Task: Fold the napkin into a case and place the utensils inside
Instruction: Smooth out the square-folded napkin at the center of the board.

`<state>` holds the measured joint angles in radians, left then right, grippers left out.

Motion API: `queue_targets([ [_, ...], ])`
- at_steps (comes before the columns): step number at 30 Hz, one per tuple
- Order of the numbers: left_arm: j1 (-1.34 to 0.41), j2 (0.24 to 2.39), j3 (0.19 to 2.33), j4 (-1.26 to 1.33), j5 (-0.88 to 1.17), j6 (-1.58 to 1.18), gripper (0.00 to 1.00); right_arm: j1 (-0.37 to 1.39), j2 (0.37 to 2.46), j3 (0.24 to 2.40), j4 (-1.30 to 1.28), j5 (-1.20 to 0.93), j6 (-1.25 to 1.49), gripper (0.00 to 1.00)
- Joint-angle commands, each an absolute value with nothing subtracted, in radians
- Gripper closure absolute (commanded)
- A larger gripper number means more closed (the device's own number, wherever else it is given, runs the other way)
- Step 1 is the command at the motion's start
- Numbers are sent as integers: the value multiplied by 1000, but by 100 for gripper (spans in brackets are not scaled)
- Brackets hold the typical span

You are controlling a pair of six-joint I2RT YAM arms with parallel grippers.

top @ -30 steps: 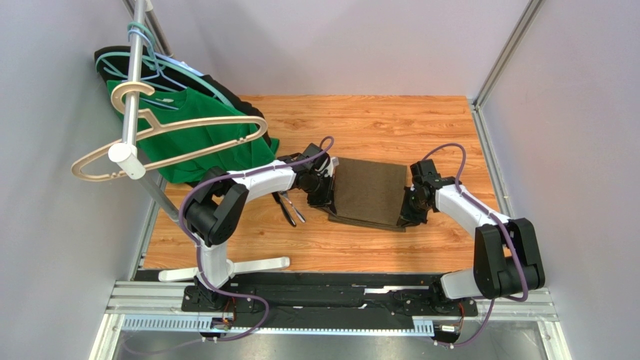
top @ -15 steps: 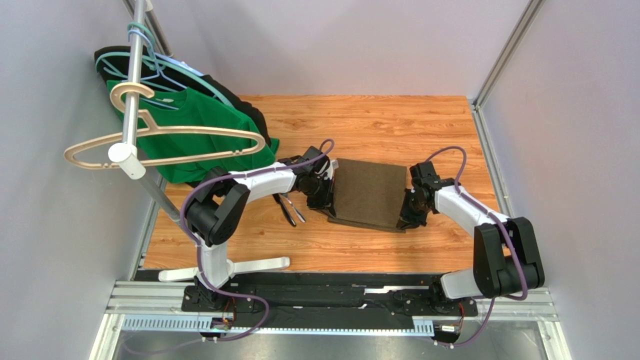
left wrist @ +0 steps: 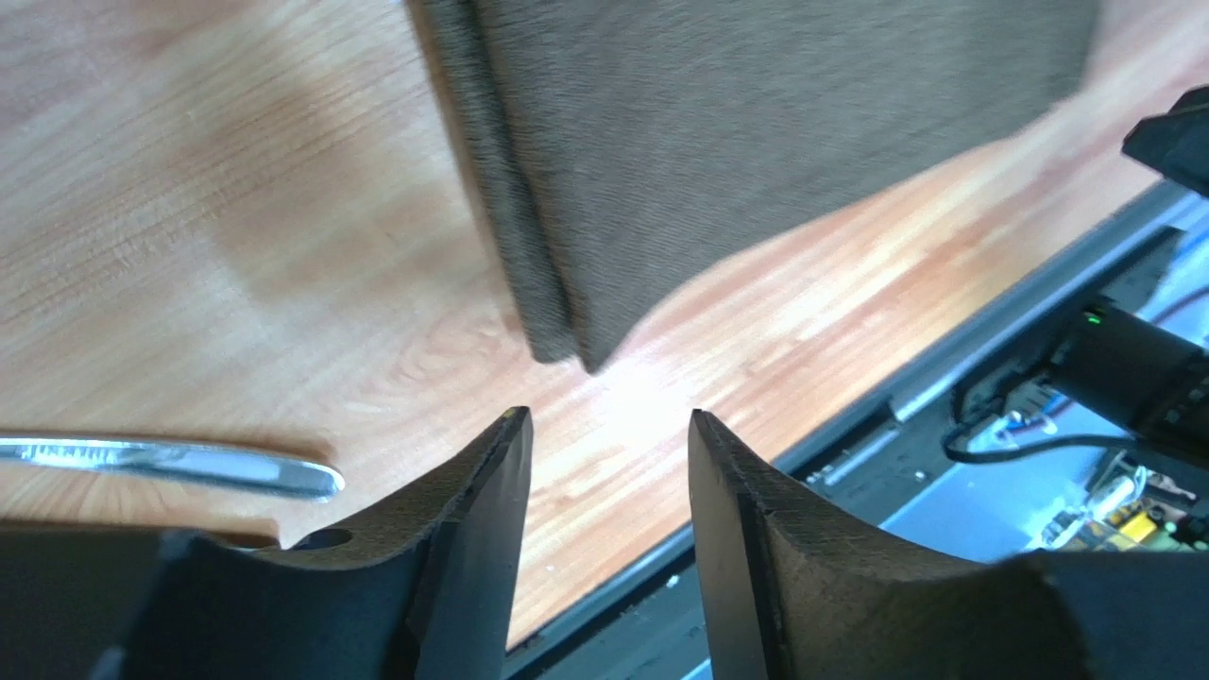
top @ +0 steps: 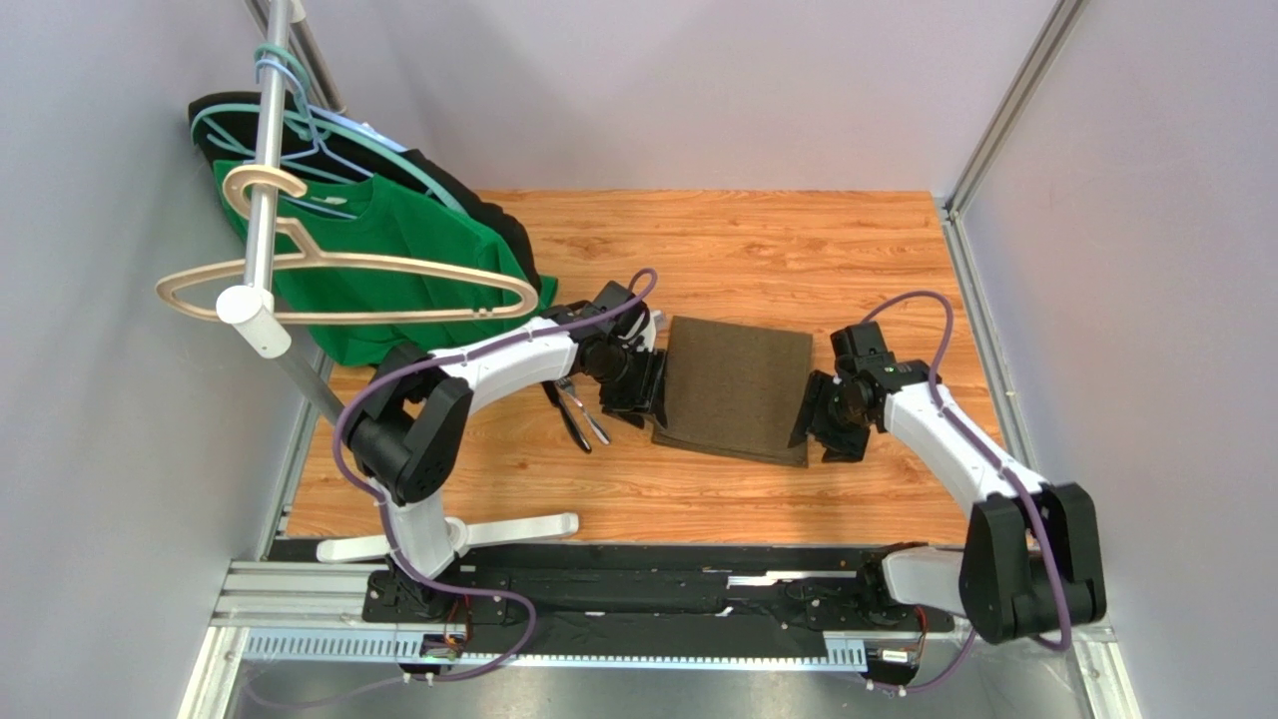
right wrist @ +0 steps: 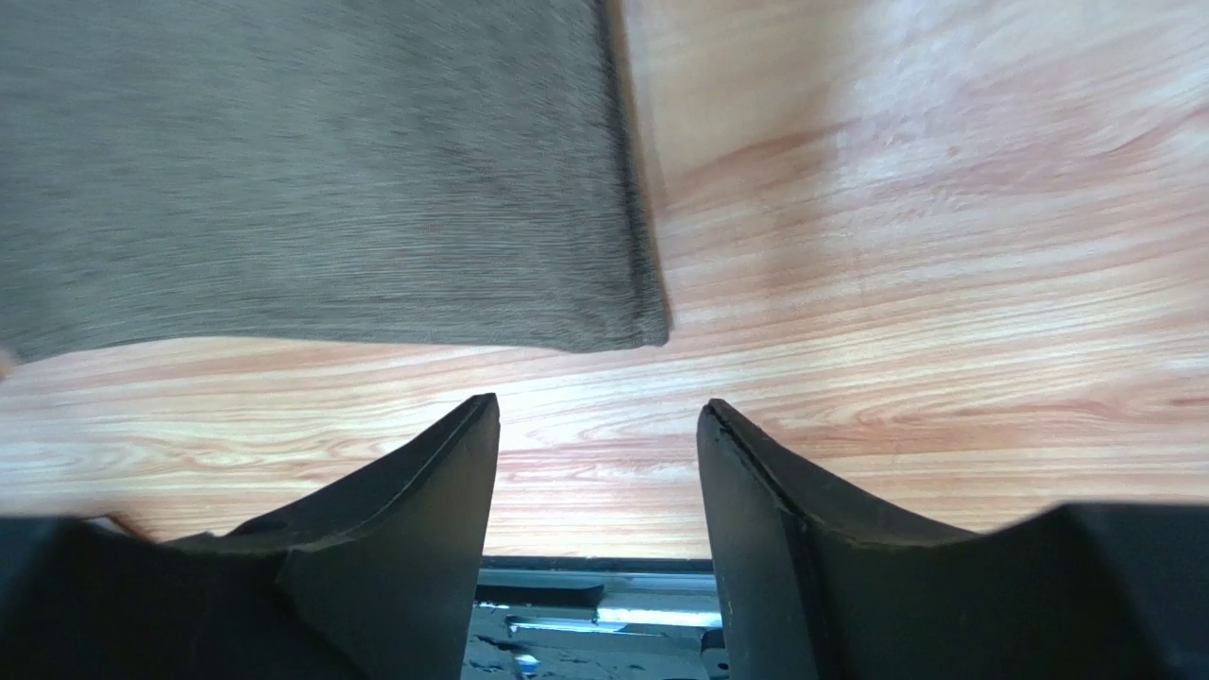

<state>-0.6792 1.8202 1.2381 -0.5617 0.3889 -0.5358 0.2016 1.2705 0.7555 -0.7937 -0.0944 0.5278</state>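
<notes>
The olive-brown napkin (top: 735,390) lies folded in layers on the wooden table, its stacked edges showing in the left wrist view (left wrist: 681,156) and its corner in the right wrist view (right wrist: 312,170). My left gripper (top: 642,393) stands open just off the napkin's left edge, nothing between its fingers (left wrist: 608,425). Off the right edge my right gripper (top: 828,424) is open and empty too (right wrist: 596,411). The utensils (top: 578,415) lie on the wood left of the left gripper; one silvery end (left wrist: 185,465) shows beside the left finger.
A green shirt (top: 390,285) and several hangers (top: 345,277) hang on a rack pole (top: 263,195) at the left, over a black garment (top: 465,202). The rack's white foot (top: 495,532) lies near the front edge. Grey walls enclose the table.
Both grippers were shut on the napkin's side edges; they have opened and drawn back a little, leaving the napkin flat. The wooden hanger has swung slightly.
</notes>
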Motion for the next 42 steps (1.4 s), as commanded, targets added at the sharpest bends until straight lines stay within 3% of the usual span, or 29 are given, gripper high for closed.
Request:
queue_targets([
  [1,-686,1741,1287,-600,417,-522,49,199,1215,844,-815,-55,502,43],
  [3,-689,1738,1289,-568,414,-529,58,199,1255,841,-744,-124,512,47],
  [5,-690,1770,1305,-510,448,-541,65,201,1326,836,-675,-167,521,61],
  [7,-689,1833,1318,-468,483,-563,78,202,1368,830,-647,-186,518,80],
  [10,-690,1902,1344,-468,447,-554,89,202,1430,795,-617,-173,526,90],
  [14,-689,1934,1254,-491,321,-499,91,195,1447,697,-559,-124,554,92],
  [20,-689,1886,1279,-558,224,-433,91,196,1390,782,-561,-135,529,89],
  [23,-689,1803,1351,-586,253,-428,82,193,1382,879,-531,-155,525,82],
  [24,-690,1787,1374,-592,271,-433,80,189,1396,909,-531,-153,525,74],
  [27,-689,1798,1443,-582,346,-460,78,166,1479,1044,-502,-210,528,61],
  [29,-689,1830,1456,-519,397,-494,79,155,1572,1103,-405,-283,541,59],
  [32,-687,1929,1453,-453,462,-515,86,124,1714,1161,-275,-412,548,61],
  [33,-687,1972,1445,-442,462,-508,94,106,1745,1163,-235,-446,545,65],
  [35,-687,1999,1395,-431,393,-488,98,84,1796,1152,-112,-570,561,68],
  [36,-683,2005,1367,-419,374,-483,100,51,1856,1143,-71,-618,587,74],
  [37,-680,2005,1309,-394,336,-483,100,35,1877,1125,49,-650,603,76],
  [42,-672,2002,1186,-321,311,-514,100,-72,2003,1095,146,-756,600,82],
])
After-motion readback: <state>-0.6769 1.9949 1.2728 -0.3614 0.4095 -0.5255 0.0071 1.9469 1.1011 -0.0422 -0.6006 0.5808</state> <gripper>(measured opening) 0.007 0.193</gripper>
